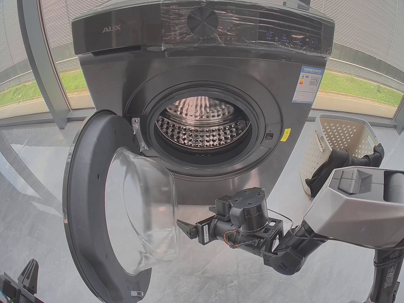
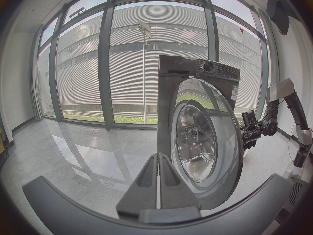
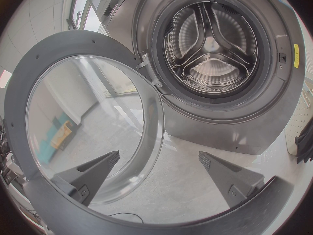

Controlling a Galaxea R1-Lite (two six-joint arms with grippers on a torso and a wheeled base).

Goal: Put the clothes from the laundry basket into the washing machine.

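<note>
Grey floor tiles [image 1: 38,215] carry everything you see. Your right gripper [image 3: 158,154] hangs with its fingers spread wide and nothing between them, low before the washing machine [image 1: 202,76] and beside its swung-open door [image 1: 88,198]. Your left gripper [image 2: 158,157] is pressed closed and empty, on that door's outer side. The dark clothes [image 1: 334,165] drape over the laundry basket [image 1: 336,135], just right of the machine.

The washing machine [image 1: 109,81] bears a logo [image 1: 111,28], blue-white label [image 1: 308,85] and yellow sticker [image 1: 285,134].
</note>
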